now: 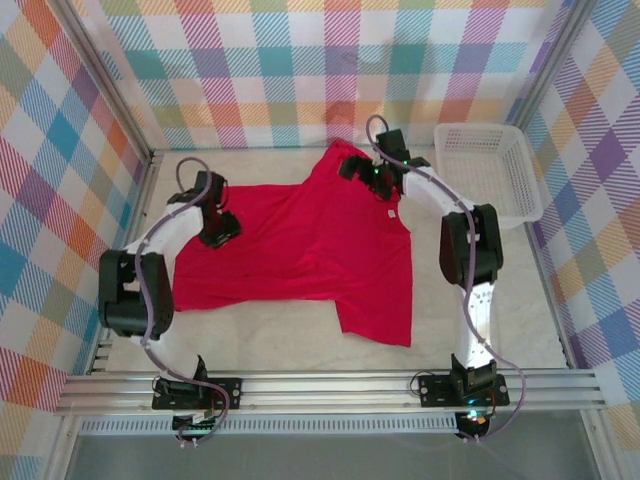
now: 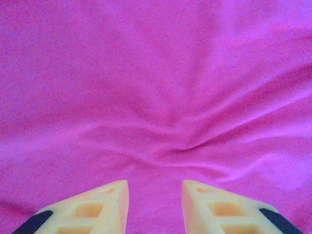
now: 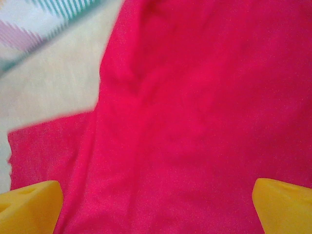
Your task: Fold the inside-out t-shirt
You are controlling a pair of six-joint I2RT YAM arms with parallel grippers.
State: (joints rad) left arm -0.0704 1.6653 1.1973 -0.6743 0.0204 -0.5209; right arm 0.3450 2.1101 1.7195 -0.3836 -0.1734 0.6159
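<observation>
Checked walls close in a pale desk point(image 1: 270, 345). The red t-shirt point(image 1: 300, 250) lies spread at the middle of it. Its long axis runs from 9 to 3 o'clock, with one flap reaching to 12 and another hanging toward 5. The left fingers point(image 2: 105, 202) are over the 9 o'clock end, slightly parted with nothing between them, and a crease lies just ahead at their 12. The right fingers point(image 3: 29, 204) stand wide apart and empty over the 12 o'clock flap, whose edge is at their 10. Each arm looks nearer its own end. A white basket point(image 1: 490, 170) sits apart at 2 o'clock.
</observation>
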